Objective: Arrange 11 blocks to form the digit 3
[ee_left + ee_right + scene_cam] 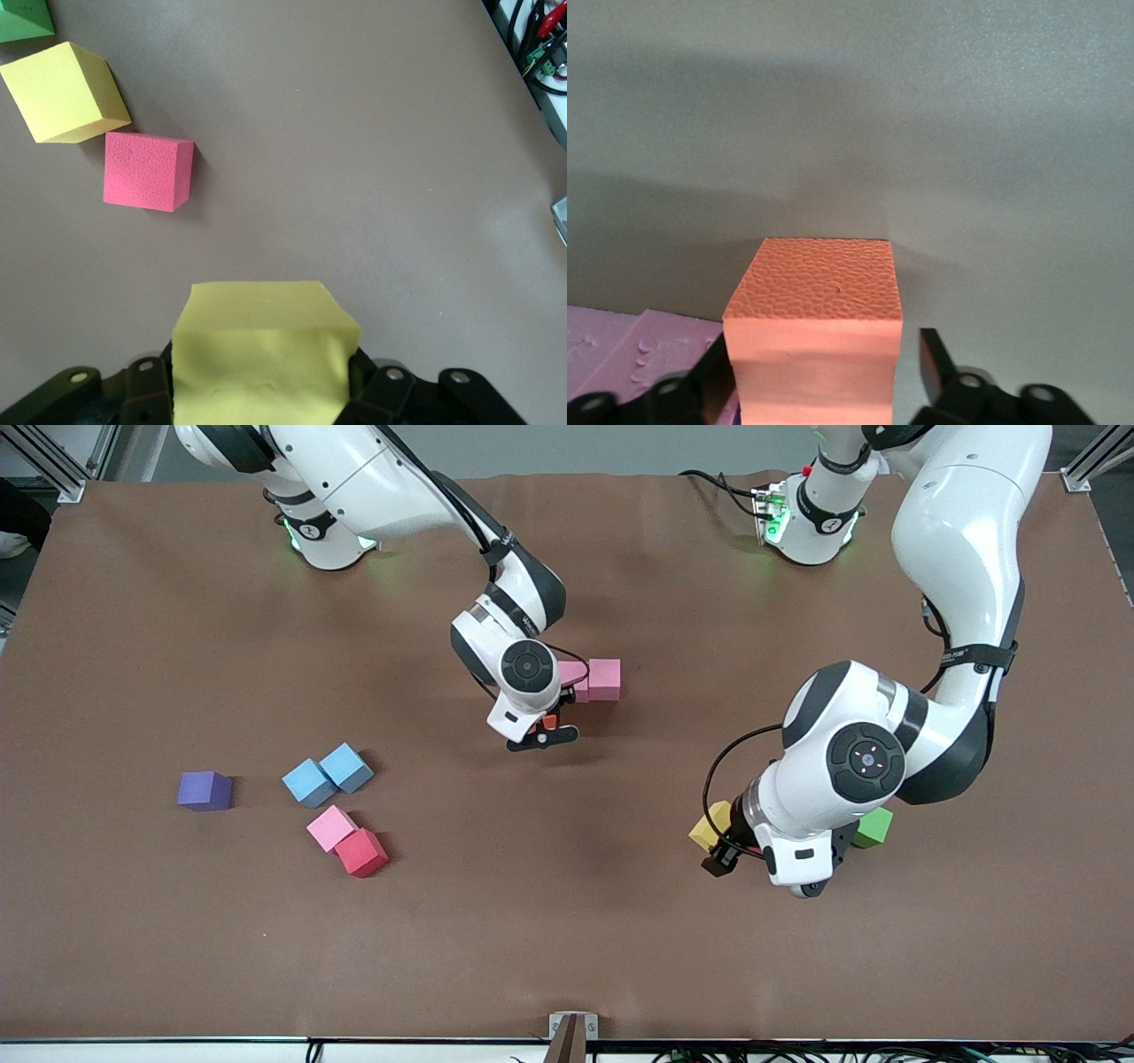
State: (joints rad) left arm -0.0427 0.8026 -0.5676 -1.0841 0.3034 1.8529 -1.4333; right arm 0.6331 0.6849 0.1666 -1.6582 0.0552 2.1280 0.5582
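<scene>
Two pink blocks point(605, 679): bumpy foam cubes, partly hidden by right arm point(496, 602).
Right end effector point(542, 737): fingers apart around orange block point(815, 310).
Left end effector point(261, 390): clamped on squashed yellow block point(261, 345).

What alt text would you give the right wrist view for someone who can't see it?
An orange block sits on the brown table between the right gripper's open fingers, with a visible gap at one finger. Two pink blocks lie right beside it, by the other finger.
</scene>
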